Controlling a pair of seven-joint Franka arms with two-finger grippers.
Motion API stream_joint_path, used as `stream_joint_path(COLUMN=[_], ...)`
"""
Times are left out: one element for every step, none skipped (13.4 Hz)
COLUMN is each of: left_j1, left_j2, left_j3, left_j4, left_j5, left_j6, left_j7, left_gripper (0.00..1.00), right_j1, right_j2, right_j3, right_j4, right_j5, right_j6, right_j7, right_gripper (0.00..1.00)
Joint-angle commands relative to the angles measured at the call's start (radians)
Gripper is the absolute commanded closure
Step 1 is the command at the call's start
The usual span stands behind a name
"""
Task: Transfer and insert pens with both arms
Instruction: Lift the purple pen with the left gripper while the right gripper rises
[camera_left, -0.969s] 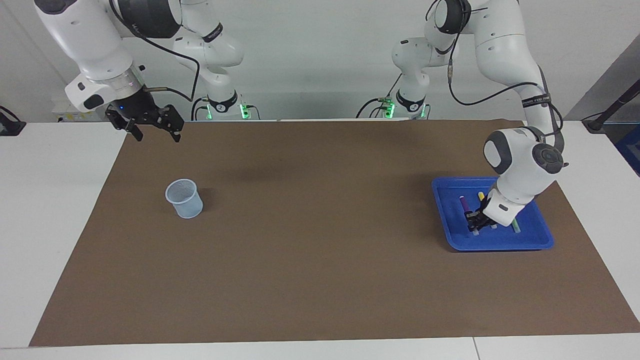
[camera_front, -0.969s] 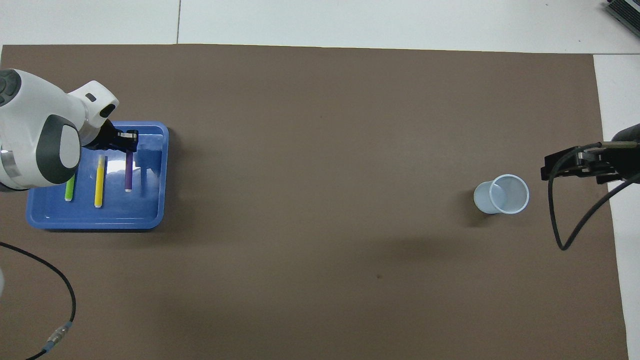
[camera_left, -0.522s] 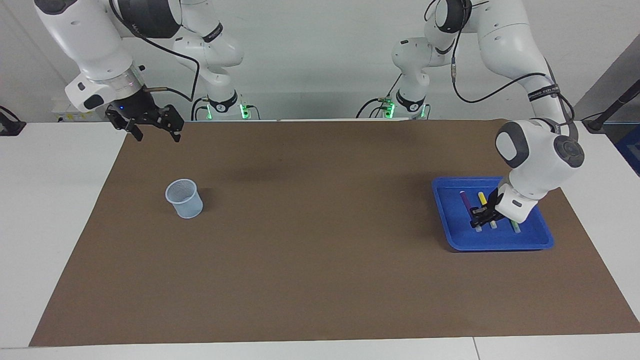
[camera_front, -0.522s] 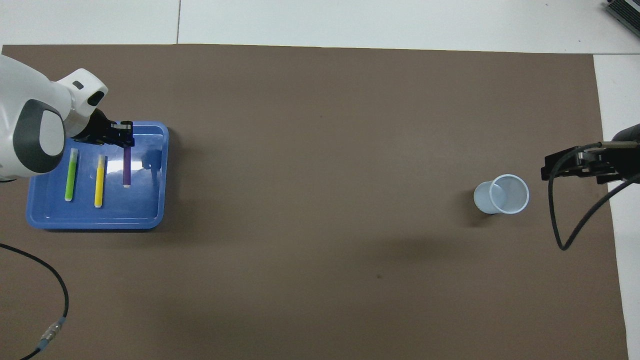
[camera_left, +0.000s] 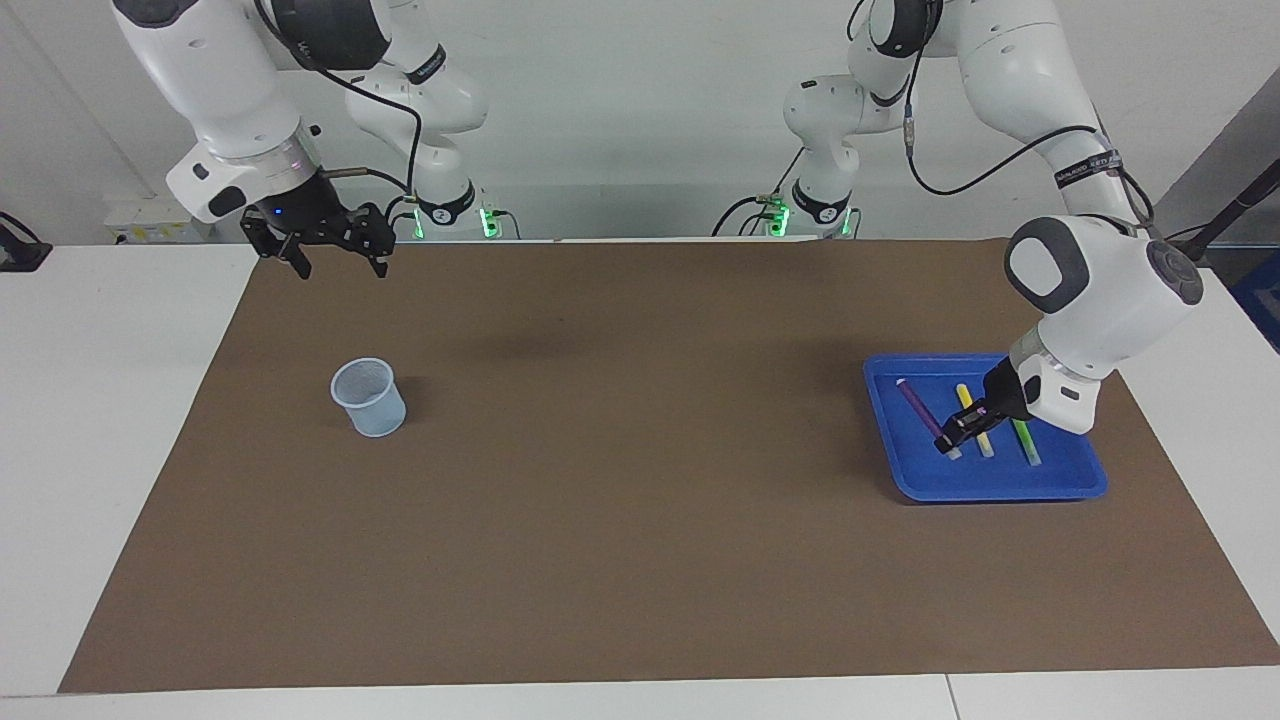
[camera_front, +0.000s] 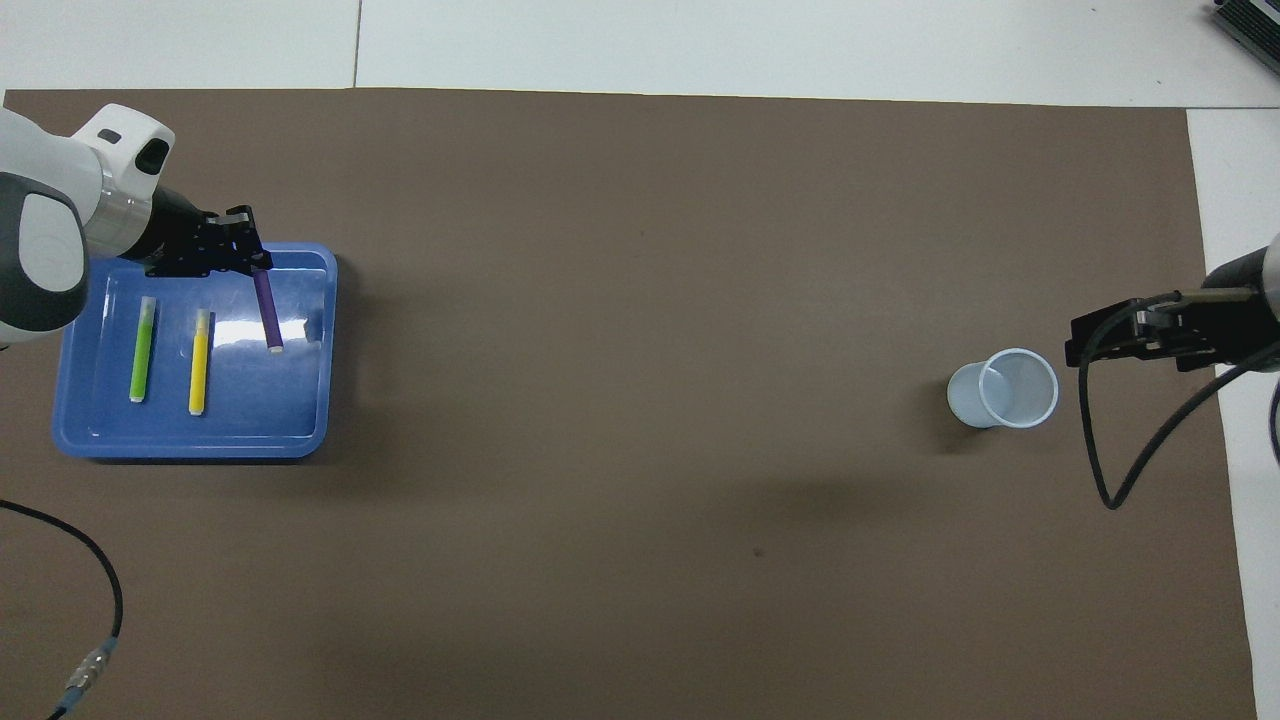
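My left gripper is shut on one end of the purple pen. It holds the pen aslant over the blue tray; I cannot tell whether the free end touches the tray. The yellow pen and the green pen lie side by side in the tray, toward the left arm's end of the table. My right gripper hangs open and holds nothing, above the mat near the cup.
A pale blue plastic cup stands upright on the brown mat toward the right arm's end. A black cable loops down from the right wrist beside the cup.
The left gripper has drawn back along the tray with the purple pen, which now slants, its free end swung toward the right arm's end. The right gripper has shifted a little toward the table's middle.
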Motion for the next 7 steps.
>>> stream_joint_path(left_j1=[-0.008,-0.008,-0.008,-0.008,-0.008,-0.008,-0.005], left_j2=[-0.012,-0.012,-0.019,-0.023,-0.037,-0.046,-0.058], left_j3=[0.005,0.004,0.004,0.005,0.005,0.005,0.007], left_j4=[0.015,0.024,0.032,0.035,0.035,0.033,0.033], left_j5=[-0.017,-0.017,-0.013,-0.01,-0.001,0.002,0.003], left_j6=[-0.015,-0.014,-0.012,-0.012,-0.012,-0.012,-0.015], left_j7=[-0.068,-0.114,-0.16,-0.203,-0.244,-0.266,-0.286], left_gripper=[1.0,1.0,1.0,1.0,1.0,1.0,1.0], right_j1=[0.016,0.025,0.028,0.03,0.028,0.028,0.027], right_j2=[-0.024,-0.03,-0.032,-0.035,-0.035,-0.035,-0.035], right_j3=[0.003,0.006,0.006,0.006,0.006,0.006,0.006], right_j4=[-0.028,-0.036,-0.043,-0.051,-0.057,-0.059,-0.059], right_j5=[0.017,0.025,0.046,0.065,0.074,0.074,0.074], right_j6=[-0.005,-0.005,0.001,0.008,0.012,0.012,0.013], right_j7=[-0.012,-0.014,-0.014,-0.014,-0.014,-0.014,-0.017], right_gripper=[0.0,0.0,0.0,0.0,0.0,0.0,0.0])
